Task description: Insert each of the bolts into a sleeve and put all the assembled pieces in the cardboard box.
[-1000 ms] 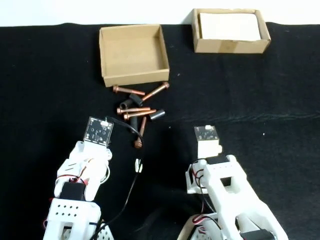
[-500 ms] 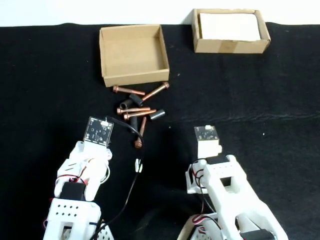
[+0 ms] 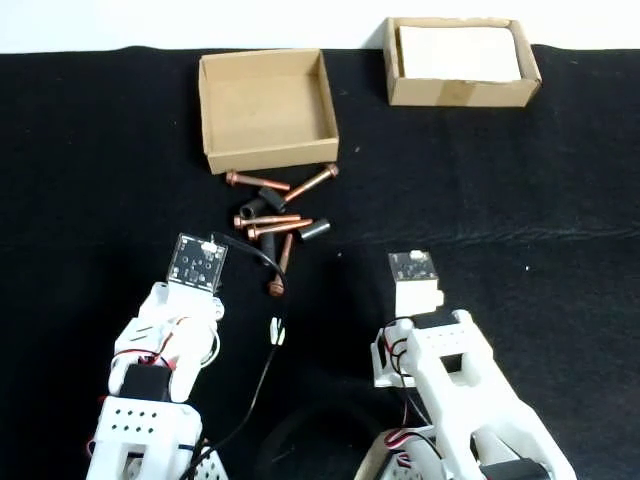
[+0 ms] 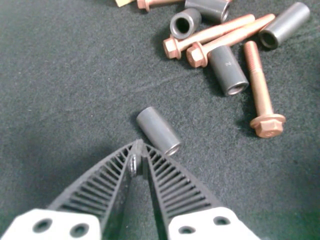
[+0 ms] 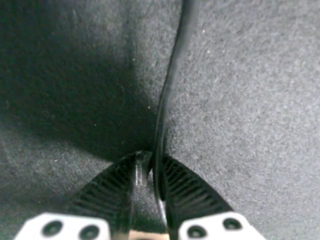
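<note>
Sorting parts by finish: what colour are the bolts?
Copper-coloured bolts, clearest in the left wrist view.

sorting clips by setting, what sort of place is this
Likely a robotics test bench: a black-cloth table, two white arms side by side, loose bolts and sleeves by a cardboard box.

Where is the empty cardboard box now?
In the high view, the empty box sits at the far side of the table, left of the second box, with the bolts just in front of it.
</note>
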You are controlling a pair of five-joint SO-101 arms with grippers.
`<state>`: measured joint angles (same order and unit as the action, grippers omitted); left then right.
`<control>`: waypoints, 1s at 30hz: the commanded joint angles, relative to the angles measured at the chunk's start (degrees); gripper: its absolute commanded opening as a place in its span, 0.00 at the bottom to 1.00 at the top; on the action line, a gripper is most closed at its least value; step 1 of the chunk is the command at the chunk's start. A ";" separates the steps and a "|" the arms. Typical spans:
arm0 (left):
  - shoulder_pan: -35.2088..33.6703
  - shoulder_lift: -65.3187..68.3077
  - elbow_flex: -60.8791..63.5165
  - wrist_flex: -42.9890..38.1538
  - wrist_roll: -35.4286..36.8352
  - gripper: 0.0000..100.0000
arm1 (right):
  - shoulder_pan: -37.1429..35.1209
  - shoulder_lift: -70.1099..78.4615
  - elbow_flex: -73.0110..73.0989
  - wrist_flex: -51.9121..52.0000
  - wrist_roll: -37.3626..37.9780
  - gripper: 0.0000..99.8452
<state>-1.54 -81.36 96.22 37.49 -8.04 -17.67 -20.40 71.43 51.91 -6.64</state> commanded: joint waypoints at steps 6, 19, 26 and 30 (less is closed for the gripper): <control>0.84 -0.31 1.45 -0.62 0.00 0.01 | -0.04 0.66 2.42 -1.89 -0.26 0.01; 0.48 -0.75 1.45 4.57 0.00 0.01 | -0.04 0.66 2.42 -1.89 -0.35 0.01; -9.45 -0.75 0.92 4.66 -0.09 0.01 | -0.04 0.66 2.42 -1.89 -0.35 0.01; -15.52 -0.75 -1.54 7.56 0.00 0.01 | -0.04 0.66 2.42 -1.89 -0.26 0.01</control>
<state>-14.46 -81.36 96.04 42.68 -8.04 -17.67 -20.40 71.43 51.91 -6.64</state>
